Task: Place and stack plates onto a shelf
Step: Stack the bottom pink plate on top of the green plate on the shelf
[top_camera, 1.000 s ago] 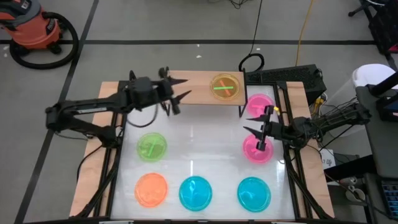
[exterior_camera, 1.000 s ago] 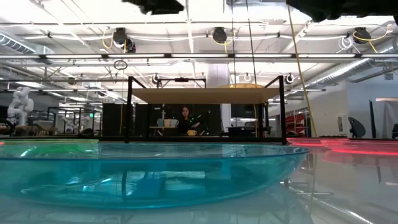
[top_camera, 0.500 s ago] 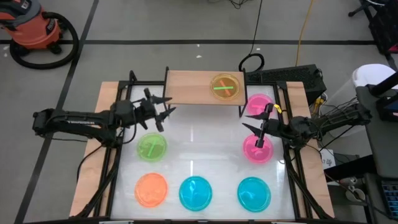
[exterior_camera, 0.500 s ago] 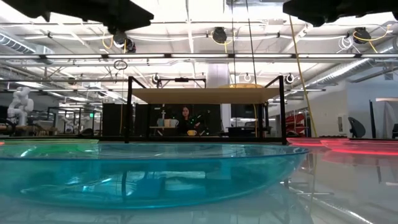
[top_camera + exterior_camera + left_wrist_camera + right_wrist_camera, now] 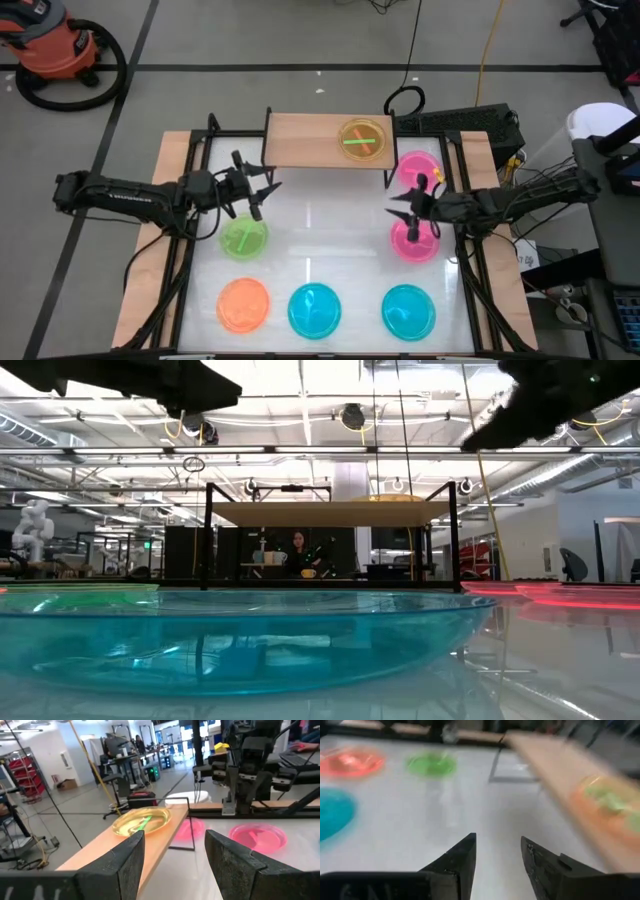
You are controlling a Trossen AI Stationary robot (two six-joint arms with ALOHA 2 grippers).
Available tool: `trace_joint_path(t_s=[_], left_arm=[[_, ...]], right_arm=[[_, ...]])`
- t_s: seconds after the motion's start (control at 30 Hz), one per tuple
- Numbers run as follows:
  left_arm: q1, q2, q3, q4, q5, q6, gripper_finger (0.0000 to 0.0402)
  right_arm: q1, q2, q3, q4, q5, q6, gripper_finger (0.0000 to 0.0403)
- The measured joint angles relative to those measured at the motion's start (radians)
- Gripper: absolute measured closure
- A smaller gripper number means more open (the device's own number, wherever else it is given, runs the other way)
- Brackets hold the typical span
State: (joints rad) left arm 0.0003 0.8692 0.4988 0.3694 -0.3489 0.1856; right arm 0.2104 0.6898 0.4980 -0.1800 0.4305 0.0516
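Both grippers are open and touch nothing. My left gripper hovers just beyond the green plate, pointing toward the shelf. The shelf stands on thin black legs at the table's far side. On its right half sits an orange plate with a green one in it. My right gripper hangs over the nearer pink plate, pointing toward the table's left. A second pink plate lies beside the shelf's right end. An orange plate and two blue plates lie along the near edge.
Black frame rails run along the table's left and right sides under the arms. The white tabletop between the two grippers is bare. The nearest blue plate fills the foreground of the low view. A person sits far off in the room behind the shelf.
My left gripper has drawn back from the shelf's left end toward the table's left and near side and now hovers by the green plate, staying open. My right gripper has tipped downward, still pointing toward the table's left. No plate has moved.
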Motion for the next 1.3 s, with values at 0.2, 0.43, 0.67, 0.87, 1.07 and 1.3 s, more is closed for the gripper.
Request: trace_joint_path(t_s=[0.2,0.43,0.67,0.87,1.07,1.3], left_arm=[[-0.017,0.000,0.000,-0.039,-0.002,0.012,0.0188],[-0.017,0.000,0.000,-0.047,-0.011,-0.008,0.0188],[-0.017,0.000,-0.022,-0.048,-0.028,-0.011,0.0188],[-0.016,-0.008,-0.060,0.004,-0.049,-0.010,0.0188],[-0.016,-0.076,-0.085,0.001,-0.065,-0.016,0.0188],[-0.016,-0.118,-0.110,-0.001,-0.065,-0.033,0.0188]], right_arm=[[0.000,0.039,0.000,-0.145,-0.127,0.162,0.0266],[0.001,0.129,0.000,-0.227,-0.266,0.265,0.0266],[0.001,0.239,0.000,-0.277,-0.340,0.321,0.0266],[0.053,0.289,0.000,-0.251,-0.382,0.362,0.0266],[0.191,0.294,0.000,-0.281,-0.381,0.502,0.0266],[0.352,0.310,0.000,-0.284,-0.373,0.681,0.0266]])
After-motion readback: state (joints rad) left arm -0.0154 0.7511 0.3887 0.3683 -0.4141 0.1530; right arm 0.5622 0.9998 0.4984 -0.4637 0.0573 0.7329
